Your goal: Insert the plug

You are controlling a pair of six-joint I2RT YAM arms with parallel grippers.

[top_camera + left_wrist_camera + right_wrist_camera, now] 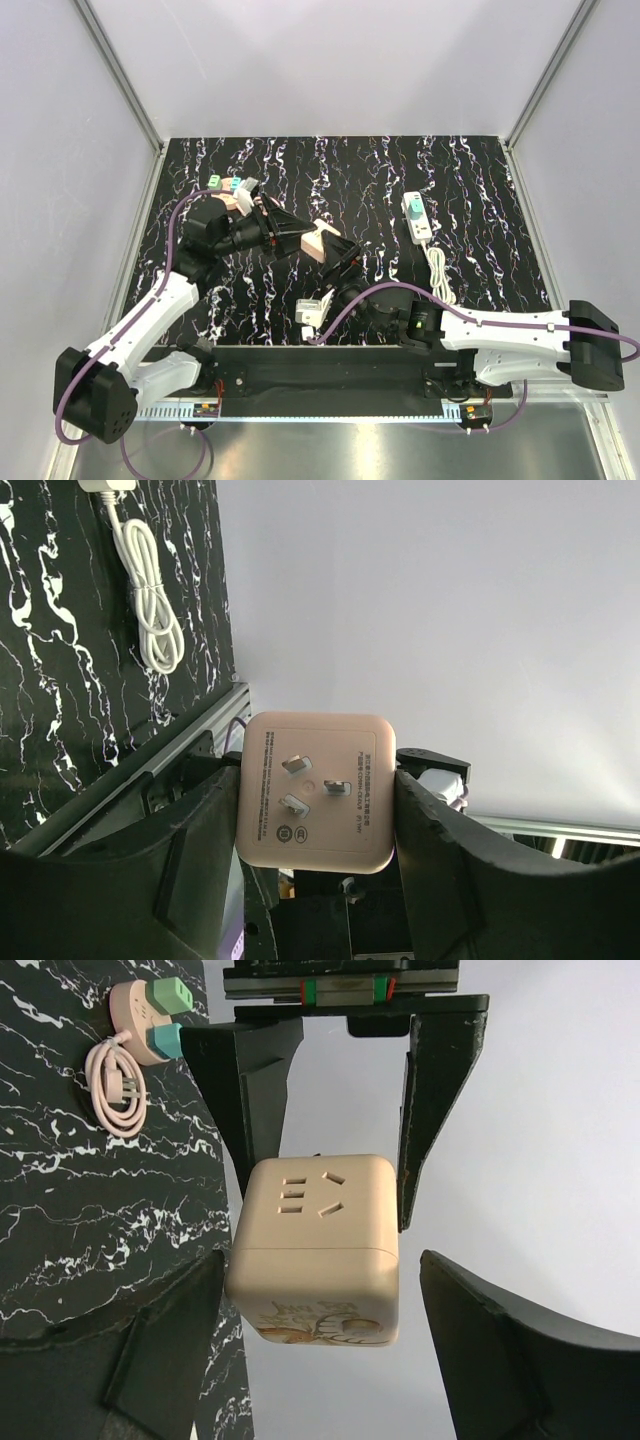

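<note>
Right gripper (345, 262) stands open, jaws flanking the plug (315, 1250) without contact. Left gripper (316, 780) clamps the plug mid-air above table (480, 180) centre. Risk: an off-centre handover grip tilts the prongs (297, 765), causing misalignment at the far-right power strip (416, 215).

Fine grey print runs in lines down the pronged face of the plug (315, 792), too small to read, with two round marks beside it. Its side carries orange script over a deer drawing, and that is illegible too.
</note>
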